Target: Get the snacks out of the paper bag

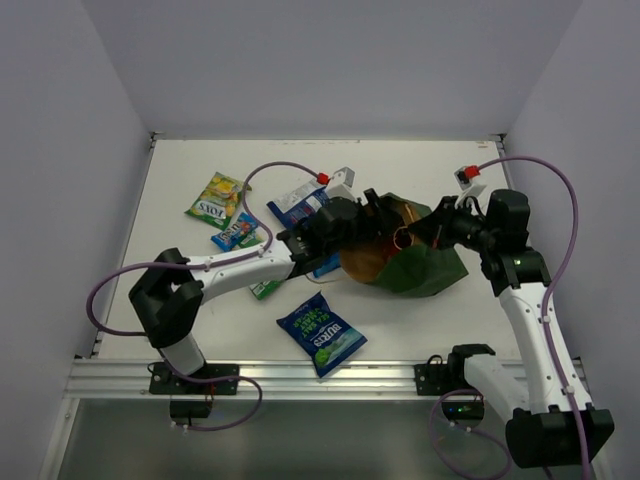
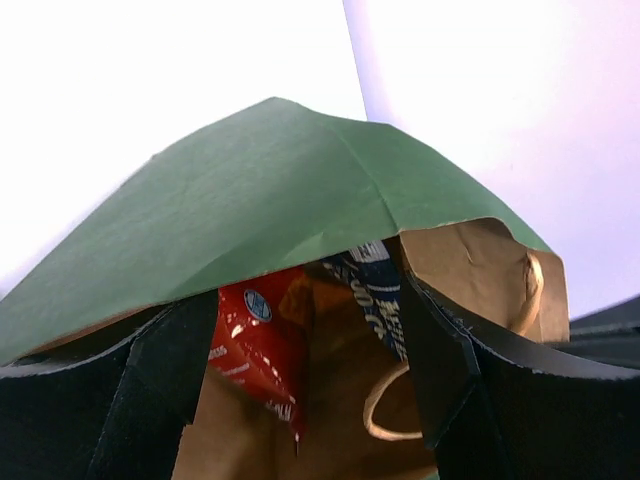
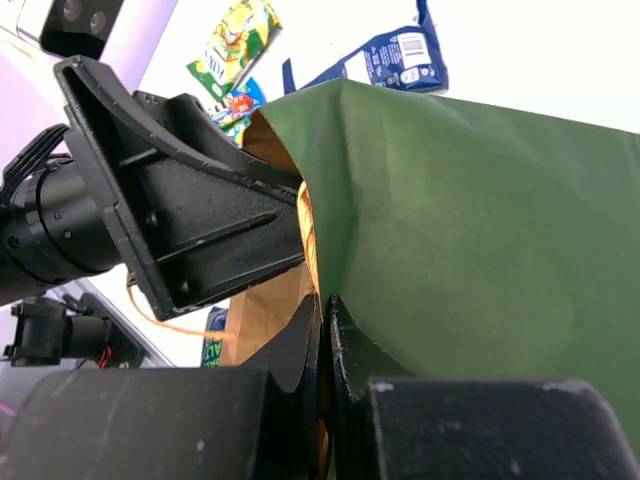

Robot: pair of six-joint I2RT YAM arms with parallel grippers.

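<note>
Bag (image 1: 425,270) lies on its side mid-table, mouth towards my left gripper (image 1: 370,212), whose spread jaws sit in the opening with a red packet (image 2: 255,350) between them. My right gripper (image 3: 326,320) pinches the bag's rim.

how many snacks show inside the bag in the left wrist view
2: a red packet on the left, a dark blue packet right of it; more may be hidden.
</note>
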